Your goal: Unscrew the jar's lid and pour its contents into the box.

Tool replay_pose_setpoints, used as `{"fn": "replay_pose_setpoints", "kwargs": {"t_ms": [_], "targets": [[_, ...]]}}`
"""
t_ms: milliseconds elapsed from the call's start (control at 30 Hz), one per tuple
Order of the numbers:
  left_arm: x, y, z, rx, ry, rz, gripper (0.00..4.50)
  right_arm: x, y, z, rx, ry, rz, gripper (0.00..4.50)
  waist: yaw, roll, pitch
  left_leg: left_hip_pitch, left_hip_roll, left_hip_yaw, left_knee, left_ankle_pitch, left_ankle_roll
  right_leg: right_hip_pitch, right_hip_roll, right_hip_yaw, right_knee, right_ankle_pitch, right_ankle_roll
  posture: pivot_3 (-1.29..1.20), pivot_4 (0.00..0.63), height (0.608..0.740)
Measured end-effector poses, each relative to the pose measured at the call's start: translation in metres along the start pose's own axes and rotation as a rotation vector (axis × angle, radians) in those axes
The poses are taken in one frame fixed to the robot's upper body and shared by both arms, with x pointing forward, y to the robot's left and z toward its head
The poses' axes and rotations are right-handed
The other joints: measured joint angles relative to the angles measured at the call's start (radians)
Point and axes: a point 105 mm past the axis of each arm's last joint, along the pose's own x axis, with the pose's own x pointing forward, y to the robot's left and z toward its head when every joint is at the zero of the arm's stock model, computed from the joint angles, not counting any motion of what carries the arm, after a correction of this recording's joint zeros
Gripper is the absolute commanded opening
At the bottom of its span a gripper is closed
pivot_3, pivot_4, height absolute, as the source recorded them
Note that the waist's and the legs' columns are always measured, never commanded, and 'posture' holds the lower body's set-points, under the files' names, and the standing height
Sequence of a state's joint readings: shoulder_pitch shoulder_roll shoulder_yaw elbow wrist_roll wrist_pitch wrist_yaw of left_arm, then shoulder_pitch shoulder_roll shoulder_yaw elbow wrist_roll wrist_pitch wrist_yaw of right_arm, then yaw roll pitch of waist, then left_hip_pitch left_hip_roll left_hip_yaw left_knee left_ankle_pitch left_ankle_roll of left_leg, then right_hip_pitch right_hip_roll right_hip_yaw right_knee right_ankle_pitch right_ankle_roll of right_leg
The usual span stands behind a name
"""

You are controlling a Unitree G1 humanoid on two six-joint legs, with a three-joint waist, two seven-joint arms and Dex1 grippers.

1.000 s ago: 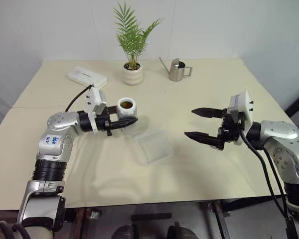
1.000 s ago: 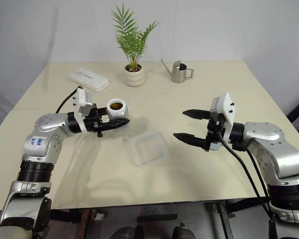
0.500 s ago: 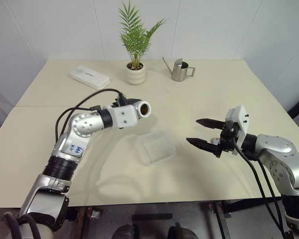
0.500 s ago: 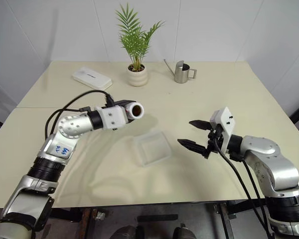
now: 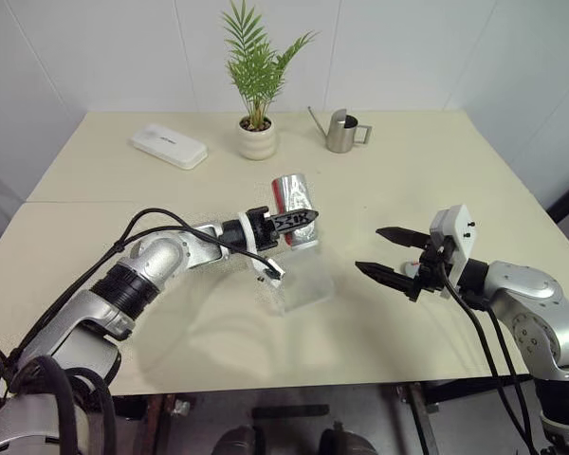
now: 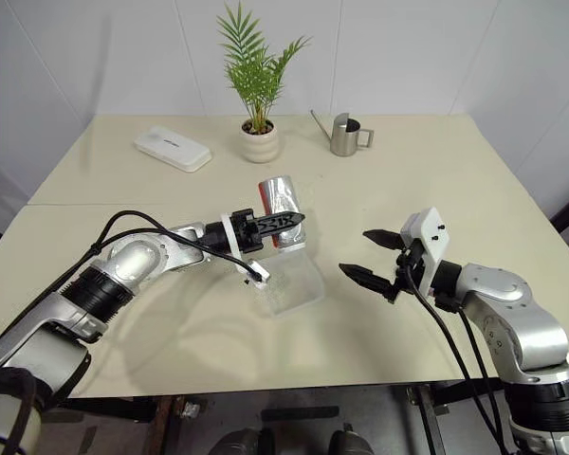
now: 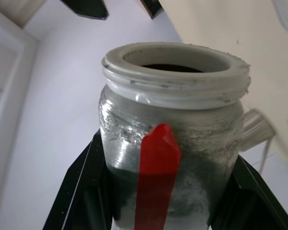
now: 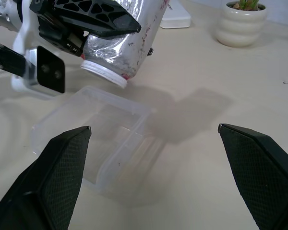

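Clamping the upended jar (image 5: 295,210) over the box (image 5: 300,284), left gripper (image 5: 299,219), right gripper (image 5: 387,256) spread empty nearby

Jar (image 5: 294,210) crinkled shiny foil, white plastic rim; box (image 8: 93,139) clear glossy plastic; table (image 5: 408,180) matt.
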State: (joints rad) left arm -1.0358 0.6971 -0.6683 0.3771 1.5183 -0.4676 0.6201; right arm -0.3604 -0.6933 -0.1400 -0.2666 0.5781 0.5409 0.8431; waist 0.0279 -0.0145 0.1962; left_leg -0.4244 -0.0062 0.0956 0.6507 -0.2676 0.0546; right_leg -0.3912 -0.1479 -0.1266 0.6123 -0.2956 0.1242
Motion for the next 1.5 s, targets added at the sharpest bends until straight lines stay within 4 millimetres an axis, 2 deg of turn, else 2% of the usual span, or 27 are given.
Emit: {"fn": "replay_pose_setpoints", "kwargs": {"t_ms": [133,200,433,533,667,733,833,900,1000,1067,1133,1233,1367,1500], "targets": [[0.002,0.006,-0.008,0.076,0.016,0.040,1.93,0.002,0.001,0.000,0.009,-0.013,-0.004,4.47,0.000,0.000,0.000,0.000,0.000,0.000,0.000,0.000,0.000,0.000,0.000,0.000,0.000,0.000,0.000,0.00,0.150,0.740],[0.003,0.005,-0.004,0.083,-0.002,0.037,1.93,0.003,0.001,0.000,0.013,-0.018,-0.003,4.47,0.000,0.000,0.000,0.000,0.000,0.001,0.000,0.000,0.000,0.000,0.000,0.000,0.000,0.000,0.000,0.00,0.150,0.740],[-0.003,0.000,0.001,0.020,-0.032,-0.001,1.93,0.003,0.002,0.000,0.007,-0.032,-0.003,4.47,-0.001,0.000,0.000,0.000,0.000,0.001,0.002,0.001,0.000,0.000,0.000,0.000,0.002,0.000,0.000,0.00,0.150,0.740],[-0.008,-0.001,-0.004,-0.129,0.009,-0.017,1.93,0.003,0.002,-0.001,0.011,-0.033,-0.003,4.47,-0.002,0.000,0.000,0.000,0.000,0.001,0.003,0.001,0.000,0.000,-0.001,0.000,0.003,0.000,0.000,0.00,0.150,0.740],[-0.024,-0.006,-0.031,-0.357,0.150,-0.054,1.93,0.003,0.003,-0.003,0.018,-0.030,0.003,4.47,-0.003,0.000,0.000,0.001,0.000,0.001,0.005,0.001,0.000,0.000,-0.001,0.000,0.005,0.000,0.000,0.00,0.150,0.740],[-0.034,-0.015,-0.045,-0.605,0.287,-0.083,1.93,0.003,0.005,-0.003,0.021,-0.029,0.015,4.47,-0.005,0.000,0.000,0.001,0.000,0.001,0.006,0.001,0.000,0.000,-0.001,0.001,0.007,0.000,0.000,0.00,0.150,0.740],[-0.056,-0.042,-0.063,-1.146,0.572,-0.087,1.93,0.004,0.008,-0.003,0.016,-0.031,0.047,4.47,-0.007,0.000,0.000,0.002,0.001,0.000,0.012,0.001,0.000,0.001,-0.001,0.000,0.010,0.000,0.000,0.00,0.150,0.740],[-0.091,-0.074,-0.070,-1.538,0.819,-0.092,1.93,0.004,0.012,-0.002,0.005,-0.037,0.075,4.47,-0.010,0.000,0.000,0.002,0.002,0.000,0.014,0.001,0.000,0.002,0.000,0.000,0.011,0.000,0.000,0.00,0.150,0.740],[-0.130,-0.095,-0.069,-1.846,1.045,-0.038,1.93,0.004,0.013,-0.001,-0.015,-0.045,0.090,4.47,-0.017,0.000,0.000,0.003,0.001,0.000,0.014,0.001,0.000,0.003,0.000,0.000,0.012,0.000,0.000,0.00,0.150,0.740],[-0.149,-0.104,-0.063,-1.990,1.162,0.020,1.93,0.004,0.015,0.001,-0.035,-0.054,0.103,4.47,-0.018,-0.001,-0.001,0.004,0.001,0.000,0.013,0.001,0.000,0.003,0.000,0.000,0.012,0.000,0.000,0.00,0.150,0.740],[-0.166,-0.113,-0.054,-2.081,1.276,0.077,1.93,0.005,0.016,0.002,-0.050,-0.056,0.114,4.47,-0.018,-0.001,-0.001,0.003,0.001,-0.001,0.013,0.001,0.000,0.003,0.000,0.000,0.012,0.000,0.000,0.00,0.150,0.740],[-0.193,-0.119,-0.049,-2.157,1.398,0.280,1.93,0.007,0.017,0.002,-0.060,-0.055,0.137,4.47,-0.018,-0.003,-0.002,0.003,0.001,-0.001,0.013,0.001,0.000,0.003,0.000,0.000,0.011,0.000,0.000,0.00,0.150,0.740],[-0.233,-0.121,-0.051,-2.090,1.543,0.455,1.93,0.013,0.020,0.002,-0.083,-0.049,0.179,4.47,-0.017,-0.005,-0.003,0.004,0.001,-0.001,0.013,0.000,-0.001,0.003,-0.001,0.000,0.011,0.000,0.000,0.00,0.150,0.740],[-0.257,-0.127,-0.037,-2.009,1.628,0.432,1.93,0.018,0.021,0.001,-0.088,-0.046,0.201,4.47,-0.013,-0.006,-0.003,0.004,0.001,-0.001,0.013,0.000,-0.001,0.003,-0.001,0.000,0.011,0.001,0.000,0.00,0.150,0.740]]}}
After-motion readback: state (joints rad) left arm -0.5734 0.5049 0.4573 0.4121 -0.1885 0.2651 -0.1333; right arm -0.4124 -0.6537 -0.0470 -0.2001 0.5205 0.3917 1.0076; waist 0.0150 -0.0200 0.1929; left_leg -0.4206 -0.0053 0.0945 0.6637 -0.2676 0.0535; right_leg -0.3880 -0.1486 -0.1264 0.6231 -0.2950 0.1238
